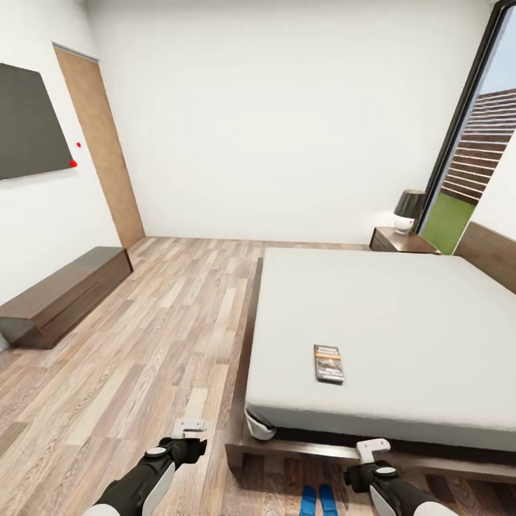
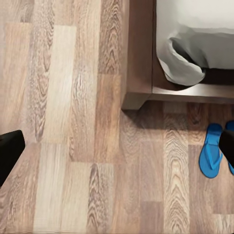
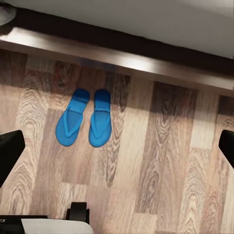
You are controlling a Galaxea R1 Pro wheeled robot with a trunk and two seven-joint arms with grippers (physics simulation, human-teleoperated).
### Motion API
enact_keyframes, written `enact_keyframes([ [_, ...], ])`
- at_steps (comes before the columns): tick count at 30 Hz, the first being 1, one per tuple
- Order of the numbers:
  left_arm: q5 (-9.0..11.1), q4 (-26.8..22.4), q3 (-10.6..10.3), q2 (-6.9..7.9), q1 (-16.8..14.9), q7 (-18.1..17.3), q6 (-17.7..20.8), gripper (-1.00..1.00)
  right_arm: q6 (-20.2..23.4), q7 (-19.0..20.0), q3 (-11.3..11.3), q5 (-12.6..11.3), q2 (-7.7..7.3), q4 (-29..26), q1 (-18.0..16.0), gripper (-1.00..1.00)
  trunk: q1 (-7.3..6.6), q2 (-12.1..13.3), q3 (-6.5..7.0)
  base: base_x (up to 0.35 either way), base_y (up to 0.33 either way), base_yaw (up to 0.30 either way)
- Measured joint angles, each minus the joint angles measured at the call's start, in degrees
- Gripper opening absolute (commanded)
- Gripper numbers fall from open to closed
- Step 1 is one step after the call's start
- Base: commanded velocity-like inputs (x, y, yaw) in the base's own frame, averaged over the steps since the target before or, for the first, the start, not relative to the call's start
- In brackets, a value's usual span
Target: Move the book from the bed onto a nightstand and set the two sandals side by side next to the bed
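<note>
We see the book [image 1: 328, 362] lying near the foot edge of the bed [image 1: 401, 322], long axis parallel to the headboard, ahead of our empty, open right gripper [image 1: 373, 450], the nearer one, while the left gripper [image 1: 190, 428] hangs open over floor.

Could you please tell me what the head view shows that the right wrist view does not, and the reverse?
Head view alone: the book lying on the bed's mattress, the nightstand with a lamp, the wall TV, and the TV bench.
Right wrist view alone: both sandals whole, side by side on the floor.
Shared: the sandals, the bed frame, and the wood floor.
</note>
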Motion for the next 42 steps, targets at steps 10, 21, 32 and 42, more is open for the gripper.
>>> enact_keyframes([
  [10, 0.0, 0.0, 0.0, -0.02, 0.0, 0.0, 0.0, 1.0, 0.0, 0.0, 0.1, 0.1, 0.12, 0.0, 0.0, 1.0, -0.01, 0.0, -0.4, 0.038, 0.0, 0.282],
  [21, 0.0, 0.0, 0.0, -0.04, 0.0, 0.0, -0.1, 1.0, 0.0, 0.0, 0.1, 0.1, 0.14, 0.1, 0.0, 1.0, 0.0, 0.0, -0.84, 0.016, 0.0, 0.283],
  [32, 0.0, 0.0, 0.0, -0.04, 0.0, 0.0, -0.1, 1.0, 0.0, 0.0, 0.1, 0.1, 0.14, 0.1, 0.0, 1.0, 0.0, 0.0, -1.29, 0.001, 0.0, 0.284],
  [42, 0.0, 0.0, 0.0, -0.04, 0.0, 0.0, -0.1, 1.0, 0.0, 0.0, 0.1, 0.1, 0.14, 0.1, 0.0, 1.0, 0.0, 0.0, -1.69, 0.0, 0.0, 0.284],
])
